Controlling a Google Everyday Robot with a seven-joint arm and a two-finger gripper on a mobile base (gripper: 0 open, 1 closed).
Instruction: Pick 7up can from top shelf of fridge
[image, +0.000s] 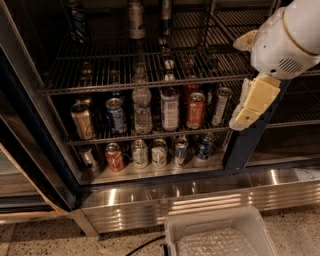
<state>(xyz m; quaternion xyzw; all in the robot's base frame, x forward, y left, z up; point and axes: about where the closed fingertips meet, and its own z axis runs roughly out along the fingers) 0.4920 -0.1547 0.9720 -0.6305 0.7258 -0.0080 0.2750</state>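
— Whereabouts of the 7up can (135, 20)?

— Upright at the rear edge of the top shelf (100, 70), left of centre. Stands between a dark blue can (76, 22) toward the rear left corner and a slim blue can (165, 17) on its right, apart from both.

— And the shelf itself?

— Grey wire, thin parallel bars, running across the left compartment of the fridge (30, 95). Shows bottle tops from the rack below through the bars.

— Below that?

— A middle rack (150, 134) crowded with cans and bottles (170, 107), then another row of cans (159, 152) near the front edge at the bottom.

— The gripper (255, 100)?

— Up at the right, under a white rounded arm housing (290, 35). Hangs before the dark blue post (247, 147) that divides the two compartments, level with the front edge of the top shelf and the rack under it. Well apart from the 7up can, lower and far to its right. Wide open.

— The surroundings?

— A shiny stainless steel base (210, 192) along the fridge's bottom edge, streaked with reflections. Beneath it, a pale speckled floor (35, 235). On that floor, near the front, a clear plastic bin (220, 222) with a bubbled lining, and a black cable (145, 245) curling past its left corner.
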